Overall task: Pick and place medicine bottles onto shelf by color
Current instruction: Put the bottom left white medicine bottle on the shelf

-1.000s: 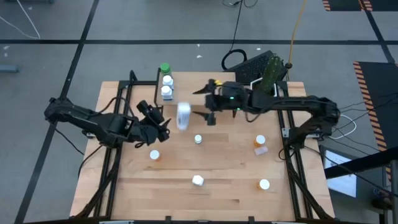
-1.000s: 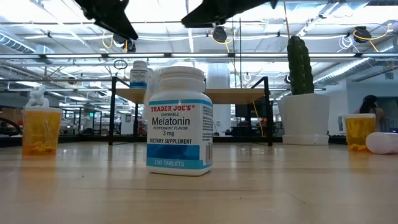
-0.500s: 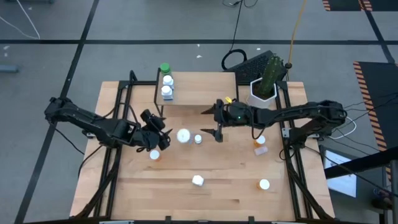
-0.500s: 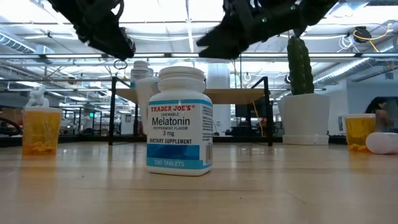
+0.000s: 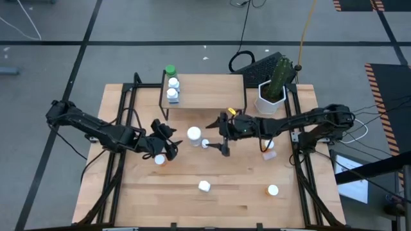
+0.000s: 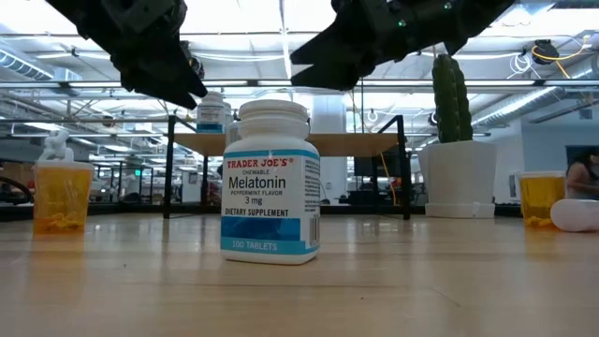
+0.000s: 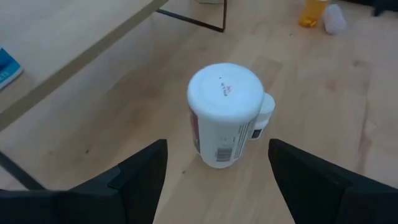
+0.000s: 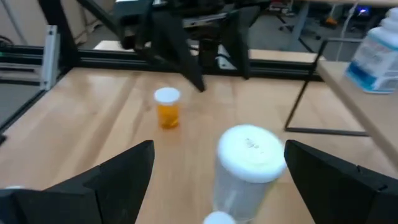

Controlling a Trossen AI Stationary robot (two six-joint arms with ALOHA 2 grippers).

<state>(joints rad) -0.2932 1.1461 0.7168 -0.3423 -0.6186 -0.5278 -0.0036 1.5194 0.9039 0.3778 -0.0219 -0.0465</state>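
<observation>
A plain white-capped white bottle (image 5: 194, 133) stands upright on the table between my two grippers. My left gripper (image 5: 168, 145) is open just to its left; in the left wrist view the bottle (image 7: 224, 112) sits ahead of the gap between the spread fingers. My right gripper (image 5: 222, 136) is open to its right, with the bottle (image 8: 249, 163) ahead of its fingers. A small white-capped bottle (image 5: 205, 144) stands right beside the white one. The shelf (image 5: 212, 90) carries three bottles at its left end, one green-capped (image 5: 170, 70). An orange bottle (image 5: 159, 160) stands near my left gripper.
A blue-labelled Melatonin bottle (image 6: 270, 183) stands near the table's near edge (image 5: 204, 186). Orange bottles (image 5: 268, 145) (image 5: 273, 190) and a pale bottle lying down (image 5: 270, 154) are on the right. The cactus pot (image 5: 271, 91) stands right of the shelf.
The white bottle showed as a blur just below the shelf a second ago; now it stands still on the table, a little nearer. My right gripper has come down and toward the near edge beside it. My left gripper has come down and toward the near edge.
</observation>
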